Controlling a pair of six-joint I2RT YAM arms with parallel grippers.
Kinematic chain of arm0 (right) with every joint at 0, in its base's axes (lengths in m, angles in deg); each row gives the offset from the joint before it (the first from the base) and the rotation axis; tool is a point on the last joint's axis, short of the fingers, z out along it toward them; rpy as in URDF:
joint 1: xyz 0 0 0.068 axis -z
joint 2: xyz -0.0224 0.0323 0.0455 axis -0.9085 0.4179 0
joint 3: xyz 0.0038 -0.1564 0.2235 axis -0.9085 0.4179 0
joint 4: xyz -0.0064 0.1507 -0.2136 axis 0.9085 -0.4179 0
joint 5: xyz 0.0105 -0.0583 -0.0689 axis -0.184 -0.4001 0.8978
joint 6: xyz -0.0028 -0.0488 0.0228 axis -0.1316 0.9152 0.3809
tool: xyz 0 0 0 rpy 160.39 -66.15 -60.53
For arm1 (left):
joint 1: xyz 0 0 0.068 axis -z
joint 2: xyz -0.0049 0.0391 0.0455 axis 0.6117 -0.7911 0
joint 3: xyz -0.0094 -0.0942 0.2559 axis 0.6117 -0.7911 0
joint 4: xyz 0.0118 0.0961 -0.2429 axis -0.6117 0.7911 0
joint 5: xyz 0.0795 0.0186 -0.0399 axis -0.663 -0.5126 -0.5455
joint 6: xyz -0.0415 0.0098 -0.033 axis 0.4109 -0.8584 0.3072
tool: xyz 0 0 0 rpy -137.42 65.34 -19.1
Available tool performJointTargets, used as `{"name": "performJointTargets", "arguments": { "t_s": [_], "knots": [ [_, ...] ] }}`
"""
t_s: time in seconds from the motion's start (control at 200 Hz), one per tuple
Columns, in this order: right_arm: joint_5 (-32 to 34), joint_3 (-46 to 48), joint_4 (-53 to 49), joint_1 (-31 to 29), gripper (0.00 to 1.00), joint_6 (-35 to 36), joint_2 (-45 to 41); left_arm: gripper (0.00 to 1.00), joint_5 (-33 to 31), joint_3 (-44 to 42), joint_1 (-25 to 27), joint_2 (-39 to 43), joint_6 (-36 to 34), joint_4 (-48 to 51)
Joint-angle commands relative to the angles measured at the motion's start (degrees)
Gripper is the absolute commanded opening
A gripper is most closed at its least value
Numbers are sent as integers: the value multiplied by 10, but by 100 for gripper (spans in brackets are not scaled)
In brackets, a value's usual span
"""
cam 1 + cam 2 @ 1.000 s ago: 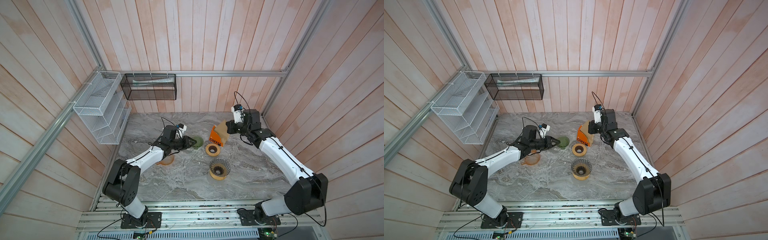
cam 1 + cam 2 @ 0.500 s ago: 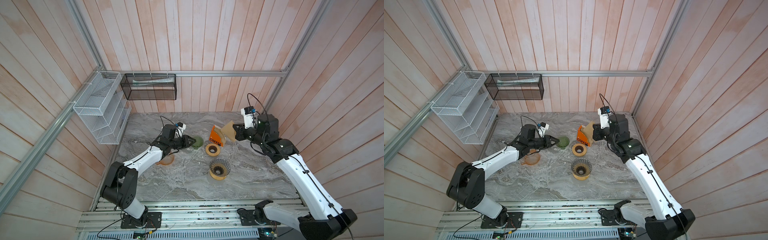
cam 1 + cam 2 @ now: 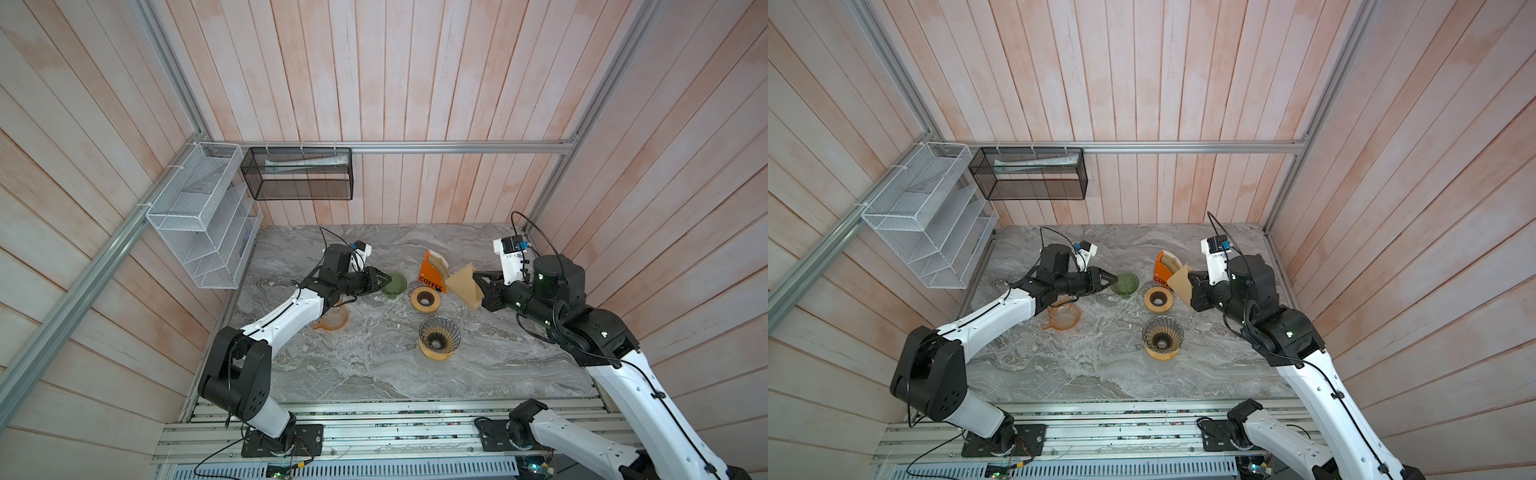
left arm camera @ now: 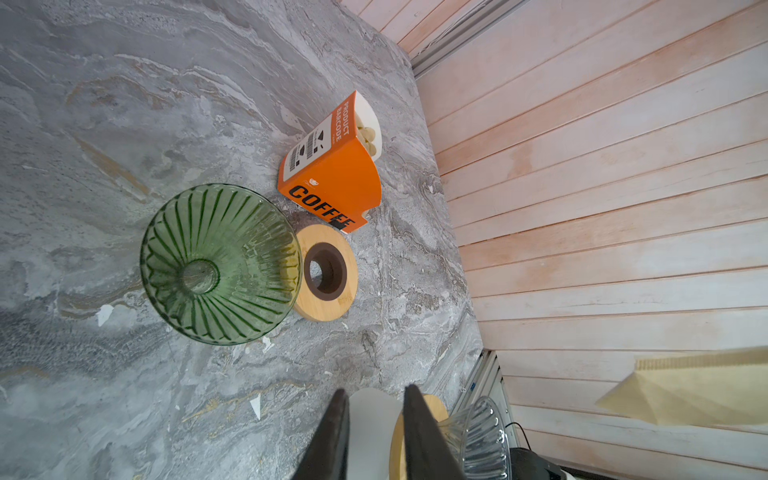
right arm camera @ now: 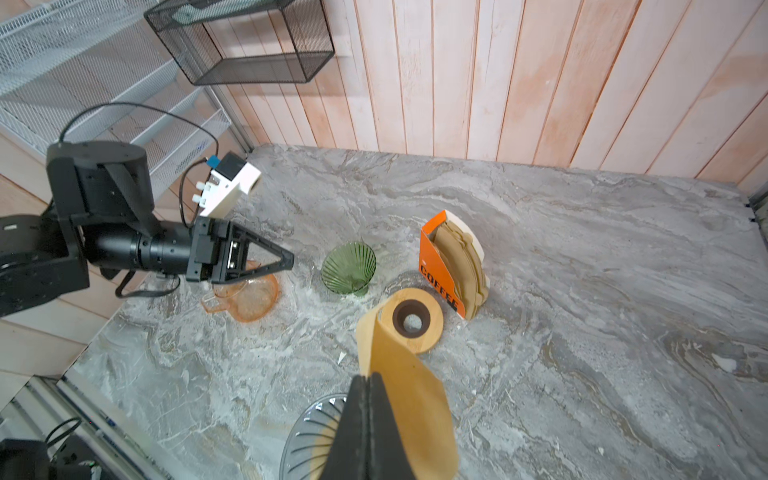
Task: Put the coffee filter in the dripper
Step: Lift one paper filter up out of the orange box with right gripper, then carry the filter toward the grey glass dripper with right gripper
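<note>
One brown filter (image 5: 415,395) hangs aloft, pinched in the right gripper (image 5: 369,376). The left gripper (image 4: 376,390), slightly spread and empty, hovers near the green dripper (image 4: 220,264).

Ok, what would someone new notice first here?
The tan paper coffee filter stands out, pinched in the shut right gripper, right of centre. Beside it stands the orange COFFEE box, and the left gripper hovers empty by the green glass dripper.

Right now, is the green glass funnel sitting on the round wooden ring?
No, the green funnel stands on the marble table beside the wooden ring.
</note>
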Motion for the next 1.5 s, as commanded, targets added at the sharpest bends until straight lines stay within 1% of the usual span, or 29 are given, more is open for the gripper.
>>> {"name": "performJointTargets", "arguments": {
  "t_s": [0.0,0.22,0.41,0.58,0.79,0.915,1.215,1.495],
  "knots": [
    [20,3,-42,-15,0,-13,-3,26,-8,22,-3,-4,-11,17],
    [18,3,-72,-38,0,-14,1,26,-23,24,-2,1,-8,17],
    [20,5,-95,-66,0,-21,10,26,-23,18,-2,9,-7,12],
    [43,1,-122,-97,0,-27,24,26,-25,-6,0,27,6,-12],
    [74,6,-147,-127,0,-33,49,26,-41,-19,0,37,-7,-12],
    [86,3,-161,-138,0,-37,68,26,-36,-24,0,39,-4,-21],
    [115,1,-159,-172,0,-51,114,26,-20,-42,0,42,-2,-41],
    [126,-14,-152,-179,0,-46,167,27,-18,-44,0,48,-8,-42]
  ]
}}
